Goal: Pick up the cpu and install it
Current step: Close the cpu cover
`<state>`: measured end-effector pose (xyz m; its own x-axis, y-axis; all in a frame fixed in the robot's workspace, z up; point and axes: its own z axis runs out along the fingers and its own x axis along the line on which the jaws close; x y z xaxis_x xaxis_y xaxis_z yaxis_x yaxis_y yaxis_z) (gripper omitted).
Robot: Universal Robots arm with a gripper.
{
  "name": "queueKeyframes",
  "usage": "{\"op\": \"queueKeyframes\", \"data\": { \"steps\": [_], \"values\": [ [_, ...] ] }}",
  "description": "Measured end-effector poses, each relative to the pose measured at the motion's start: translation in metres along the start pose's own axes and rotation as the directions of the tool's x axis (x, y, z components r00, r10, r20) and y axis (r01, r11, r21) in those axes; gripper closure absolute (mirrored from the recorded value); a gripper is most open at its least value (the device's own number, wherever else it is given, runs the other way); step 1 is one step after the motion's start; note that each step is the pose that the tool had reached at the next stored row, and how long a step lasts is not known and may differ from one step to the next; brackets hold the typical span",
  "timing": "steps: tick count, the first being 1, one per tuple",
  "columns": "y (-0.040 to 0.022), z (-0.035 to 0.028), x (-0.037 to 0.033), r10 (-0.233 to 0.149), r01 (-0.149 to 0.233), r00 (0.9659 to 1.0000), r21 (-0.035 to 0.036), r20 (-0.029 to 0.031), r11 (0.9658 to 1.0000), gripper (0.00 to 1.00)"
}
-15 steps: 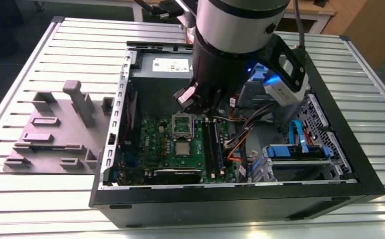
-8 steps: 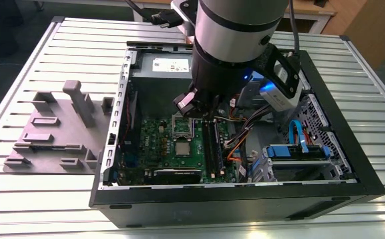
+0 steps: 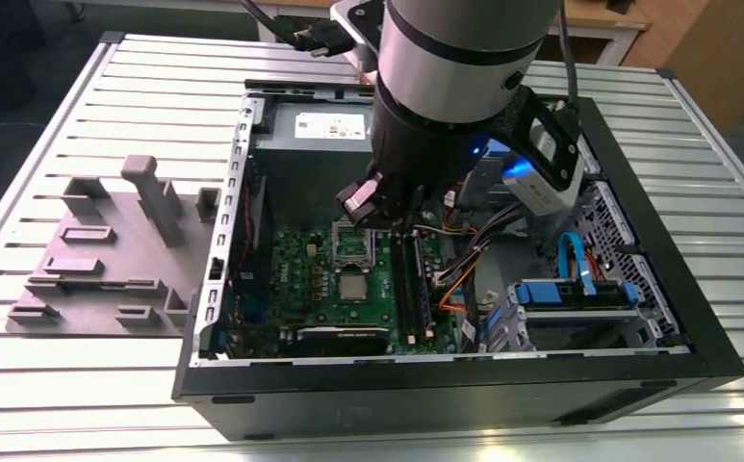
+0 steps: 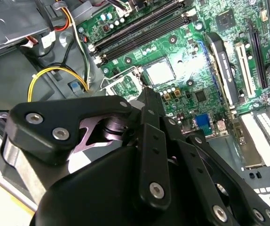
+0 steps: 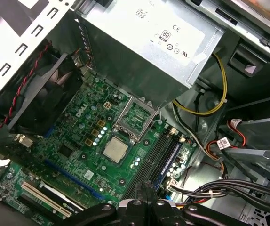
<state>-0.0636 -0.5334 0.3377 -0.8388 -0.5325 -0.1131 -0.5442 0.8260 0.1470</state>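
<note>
Silvery cpu (image 5: 115, 149) flat in socket on green motherboard (image 5: 76, 134); clenched, empty hand (image 5: 147, 188) above; labelled power supply (image 5: 139, 56).

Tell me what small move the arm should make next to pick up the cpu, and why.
Probably shift the gripper across until it is over the cpu. The cpu lies flat in the socket on the green motherboard; the gripper hangs above the memory slots, off to its side, not touching it.
</note>
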Motion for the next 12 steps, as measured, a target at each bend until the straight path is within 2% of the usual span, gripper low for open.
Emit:
{"op": "queueKeyframes", "data": {
  "steps": [2, 6, 12],
  "values": [
    [0.0007, 0.0031, -0.0004, 0.000, 0.000, 1.0000, 0.0000, 0.0000, 1.0000, 0.90],
    [0.0086, 0.0123, -0.0055, 0.000, 0.000, 1.0000, 0.0021, -0.0013, 1.0000, 0.90],
    [0.0067, 0.0229, -0.0051, 0.001, -0.001, 1.0000, 0.0021, -0.0012, 1.0000, 0.90]
  ]
}}
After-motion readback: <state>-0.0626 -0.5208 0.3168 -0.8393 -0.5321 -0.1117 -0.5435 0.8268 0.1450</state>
